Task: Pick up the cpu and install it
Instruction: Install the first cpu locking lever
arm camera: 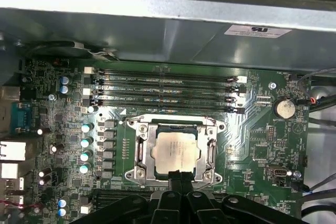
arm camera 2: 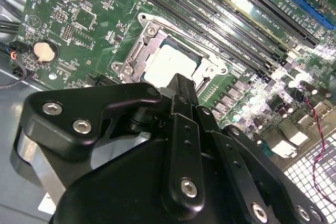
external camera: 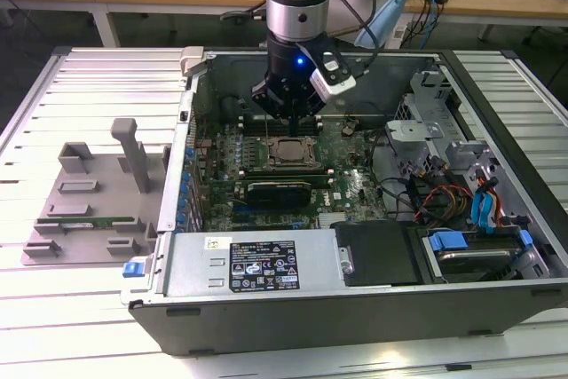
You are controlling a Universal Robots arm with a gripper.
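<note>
- The cpu (arm camera: 176, 152) sits flat in the metal socket frame (arm camera: 142, 153) on the green motherboard (arm camera: 252, 140); in both wrist views I see its silver top plate lying level inside the frame, with nothing gripping it (arm camera 2: 170, 64).
- My gripper (arm camera: 178, 179) hangs just above the socket's near edge; the two black fingertips (arm camera: 175, 178) look pressed together into one narrow point, and they pinch nothing.
- In the second wrist view the same fingertips (arm camera 2: 181, 85) come together right at the rim of the chip; I cannot tell whether they touch it.
- In the exterior view I see the gripper (external camera: 293, 120) lowered into the open computer case (external camera: 266, 308), directly over the socket with the cpu (external camera: 286, 152).
- Beyond the socket from the gripper run four parallel memory slots (arm camera: 163, 90).
- To one side of the gripper, a round coin battery (arm camera: 285, 108) sits on the board, well apart from the socket.
- On the other side stands a row of small cylindrical capacitors (arm camera: 85, 148), near the frame.
- Outside the case, toward the exterior view's left, a grey parts tray (external camera: 89, 206) lies on the slatted white table (external camera: 53, 308), well apart from the gripper.
</note>
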